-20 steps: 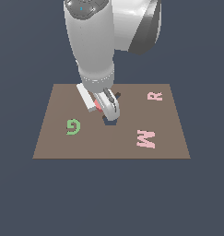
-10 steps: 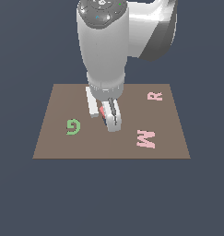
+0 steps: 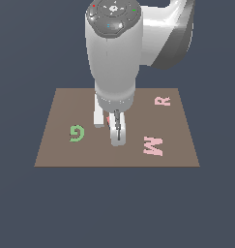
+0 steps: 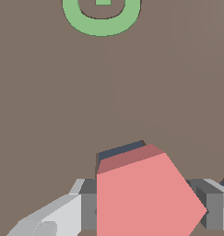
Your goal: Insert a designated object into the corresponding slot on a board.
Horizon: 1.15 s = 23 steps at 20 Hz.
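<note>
My gripper [image 3: 117, 131] is low over the middle of the brown board [image 3: 56, 150], between the green G and the pink W. In the wrist view the gripper [image 4: 145, 209] is shut on the red pentagon block [image 4: 141, 193], with a grey finger [image 4: 83, 209] on each side. A dark sliver of the pentagon slot [image 4: 120, 151] shows just beyond the block's edge; the block covers the rest of it. In the exterior view only a small red bit of the block [image 3: 108, 120] shows beside the fingers, and the slot is hidden by the arm.
A green G [image 3: 76, 132] lies on the board at the exterior view's left and also shows in the wrist view [image 4: 102, 20]. A pink W [image 3: 153, 145] and a pink R [image 3: 162, 100] lie at the right. The L-shaped cut-out is hidden.
The gripper has come lower toward the board and a little toward its front edge, still holding the red block. The arm's upper body has swung to the exterior view's right.
</note>
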Tool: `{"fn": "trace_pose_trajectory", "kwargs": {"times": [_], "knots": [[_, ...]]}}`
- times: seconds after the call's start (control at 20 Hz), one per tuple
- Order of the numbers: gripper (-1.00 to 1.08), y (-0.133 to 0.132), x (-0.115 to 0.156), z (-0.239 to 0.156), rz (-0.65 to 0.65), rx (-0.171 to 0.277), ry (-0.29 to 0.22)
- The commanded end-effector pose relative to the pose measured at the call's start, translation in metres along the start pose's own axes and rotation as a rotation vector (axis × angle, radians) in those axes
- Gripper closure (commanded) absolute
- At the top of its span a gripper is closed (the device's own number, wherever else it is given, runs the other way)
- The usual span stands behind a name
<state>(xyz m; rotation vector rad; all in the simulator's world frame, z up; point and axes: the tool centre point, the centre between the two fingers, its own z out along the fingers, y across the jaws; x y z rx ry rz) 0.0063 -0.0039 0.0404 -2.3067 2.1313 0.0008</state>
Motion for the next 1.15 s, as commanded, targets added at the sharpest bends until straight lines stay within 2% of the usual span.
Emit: {"fn": "trace_pose_trajectory", "kwargs": {"times": [0.0, 0.6, 0.65, 1.1], "knots": [[1.08, -0.003, 0.0, 0.0, 0.02, 0.0, 0.0], [1.08, -0.004, 0.0, 0.01, 0.031, 0.0, 0.0], [-0.92, -0.004, 0.0, 0.01, 0.031, 0.0, 0.0], [-0.92, -0.004, 0.0, 0.01, 0.031, 0.0, 0.0]]}}
